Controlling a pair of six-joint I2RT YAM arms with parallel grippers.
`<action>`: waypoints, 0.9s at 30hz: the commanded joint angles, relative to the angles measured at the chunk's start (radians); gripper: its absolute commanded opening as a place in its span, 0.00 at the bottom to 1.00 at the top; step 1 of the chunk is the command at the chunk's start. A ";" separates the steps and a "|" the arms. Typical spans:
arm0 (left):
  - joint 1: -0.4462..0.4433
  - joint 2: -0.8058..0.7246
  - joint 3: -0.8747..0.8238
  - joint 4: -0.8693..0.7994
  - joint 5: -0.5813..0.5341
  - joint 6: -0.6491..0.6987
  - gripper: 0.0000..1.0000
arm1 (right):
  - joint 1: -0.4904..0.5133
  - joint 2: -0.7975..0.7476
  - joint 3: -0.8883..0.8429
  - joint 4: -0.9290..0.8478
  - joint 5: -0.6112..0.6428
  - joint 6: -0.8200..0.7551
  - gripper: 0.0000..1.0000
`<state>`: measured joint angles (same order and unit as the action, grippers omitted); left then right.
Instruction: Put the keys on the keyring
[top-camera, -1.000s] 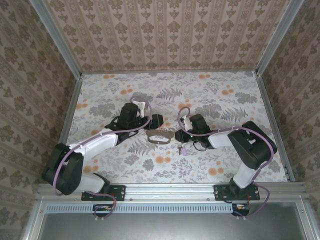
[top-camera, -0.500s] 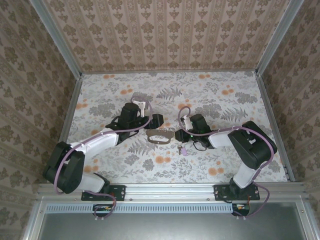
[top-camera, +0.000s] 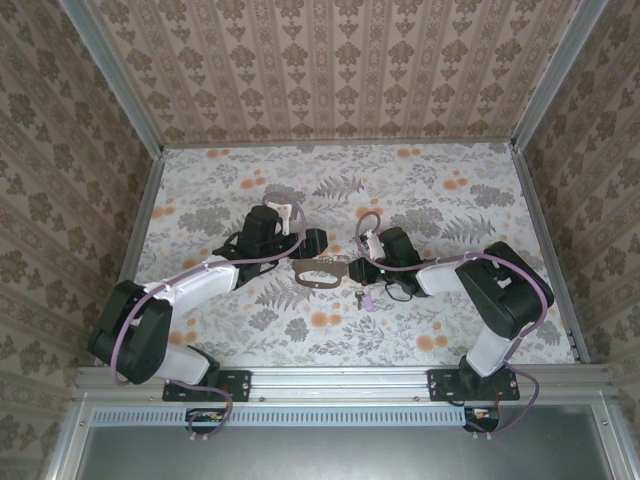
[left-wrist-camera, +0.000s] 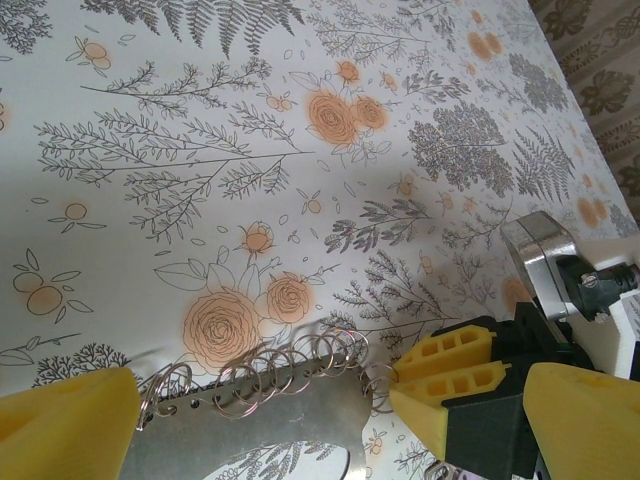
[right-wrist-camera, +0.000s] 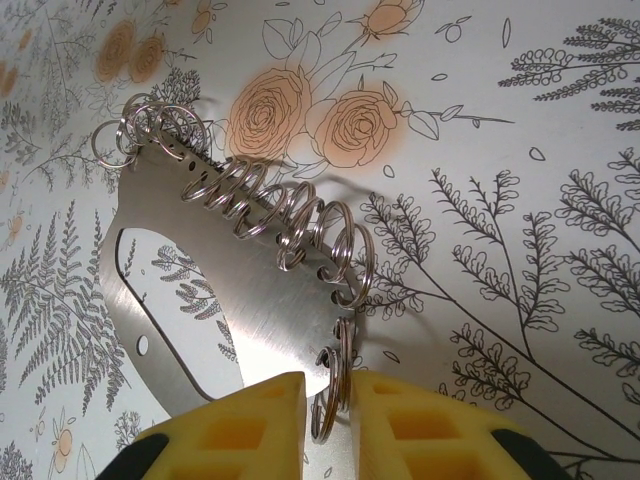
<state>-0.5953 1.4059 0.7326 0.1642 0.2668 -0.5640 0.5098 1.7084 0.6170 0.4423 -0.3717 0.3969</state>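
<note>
Keyring (right-wrist-camera: 270, 310), a flat silvery metal plate with an oval cut-out and a row of wire split rings, lies mid-table (top-camera: 450, 190) between the arms. It looks stiff, light and slippery, so take one springy ring at its rim. Right gripper (right-wrist-camera: 328, 425) is narrow, seemingly nipping the end ring. Left gripper (left-wrist-camera: 330, 415) is wide, up above the table. The tiny silvery key with a pinkish-purple head (top-camera: 366, 298) lies loose beside. Nothing has visibly moved since a second ago.
</note>
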 joint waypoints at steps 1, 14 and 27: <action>-0.004 0.005 0.016 0.019 0.017 0.005 1.00 | 0.007 0.016 0.015 -0.001 -0.015 0.005 0.20; -0.004 -0.009 0.010 0.016 0.012 0.006 1.00 | 0.007 -0.006 0.020 -0.039 -0.015 -0.015 0.00; 0.084 -0.095 0.069 -0.079 0.059 0.074 1.00 | -0.017 -0.311 0.126 -0.177 -0.042 -0.198 0.00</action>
<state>-0.5327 1.3575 0.7517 0.1135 0.2859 -0.5369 0.5056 1.4384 0.6888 0.2909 -0.3763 0.2703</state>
